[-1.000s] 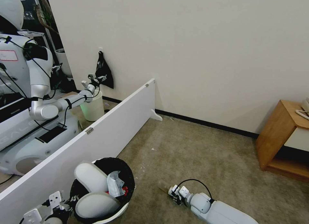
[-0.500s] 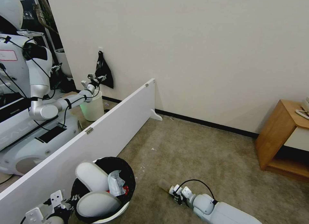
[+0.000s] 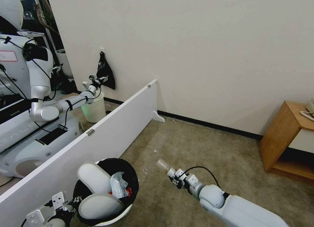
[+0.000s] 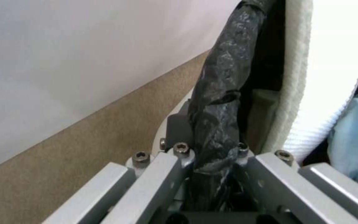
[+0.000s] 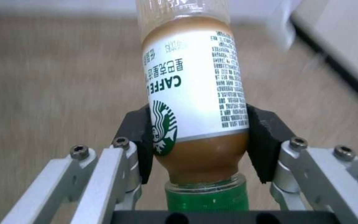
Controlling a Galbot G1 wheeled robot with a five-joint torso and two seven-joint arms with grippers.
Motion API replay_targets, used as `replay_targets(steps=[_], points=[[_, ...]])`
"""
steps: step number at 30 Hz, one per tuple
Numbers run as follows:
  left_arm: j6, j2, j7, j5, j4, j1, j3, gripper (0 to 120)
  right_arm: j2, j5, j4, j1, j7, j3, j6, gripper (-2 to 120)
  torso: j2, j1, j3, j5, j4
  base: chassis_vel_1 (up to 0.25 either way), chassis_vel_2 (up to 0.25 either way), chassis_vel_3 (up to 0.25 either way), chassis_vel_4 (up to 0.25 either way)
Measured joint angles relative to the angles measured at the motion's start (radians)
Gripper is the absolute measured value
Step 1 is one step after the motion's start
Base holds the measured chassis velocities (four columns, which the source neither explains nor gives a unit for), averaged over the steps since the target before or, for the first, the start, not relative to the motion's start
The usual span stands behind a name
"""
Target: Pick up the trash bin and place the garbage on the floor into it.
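Observation:
The trash bin (image 3: 129,183), white with a black bag over its rim, stands low on the left of the head view. It holds two white slippers (image 3: 93,178), crumpled pale paper and something red. My left gripper (image 3: 74,201) is shut on its rim; in the left wrist view the fingers (image 4: 175,161) pinch the black bag (image 4: 216,109) beside a slipper (image 4: 324,71). My right gripper (image 3: 174,178) is shut on a bottle (image 3: 162,165) and holds it above the floor (image 3: 202,148). The right wrist view shows the pads (image 5: 266,140) clamping the labelled bottle (image 5: 195,90) just above its green cap (image 5: 206,199).
A long white partition board (image 3: 111,129) runs along the left of the bin. Beyond it stand another robot (image 3: 29,89) and a pale bin (image 3: 95,108). A wooden cabinet (image 3: 284,138) stands at the right wall. Small white scraps (image 3: 144,170) lie on the carpet.
My right gripper has risen off the carpet with the bottle and moved forward and slightly left. The bin and left gripper have barely moved.

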Motion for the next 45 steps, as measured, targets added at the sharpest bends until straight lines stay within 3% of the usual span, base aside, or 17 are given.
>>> replay_targets(steps=[7,10,17,23,30,45], points=[[0.0,0.0,-0.001,-0.002,0.002,-0.006,0.005,1,-0.057,0.017,0.167,-0.005,0.009,0.092,0.021,44,0.0,0.0,0.0,0.0,0.0001,0.0,0.0,0.0,0.0],[0.0,0.004,-0.002,-0.005,0.002,-0.01,0.008,1,-0.1,0.073,0.325,0.012,0.009,0.141,0.027,44,0.0,0.0,0.0,-0.0001,0.0001,0.0,0.0,0.0,0.0],[0.0,0.009,-0.004,-0.007,-0.006,-0.012,0.016,1,-0.113,0.173,0.471,0.071,0.01,0.14,0.026,44,0.0,0.0,0.0,-0.0001,0.0001,0.0,0.0,0.0,0.0],[0.0,0.009,-0.005,-0.006,-0.022,-0.01,0.024,1,-0.082,0.296,0.589,0.175,0.014,0.056,0.004,44,0.0,0.0,0.0,0.0,0.0001,0.0,0.0,0.0,0.0],[0.0,0.007,-0.006,-0.002,-0.036,-0.006,0.028,1,-0.023,0.386,0.622,0.322,0.038,-0.081,-0.03,44,0.0,0.0,0.0,-0.0002,0.0003,0.0,0.0,0.0,0.0],[0.0,0.01,-0.006,-0.001,-0.05,-0.001,0.026,1,0.048,0.435,0.599,0.429,0.062,-0.305,-0.064,44,0.0,0.0,0.0,-0.0001,0.0001,0.0,0.0,0.0,0.0]])
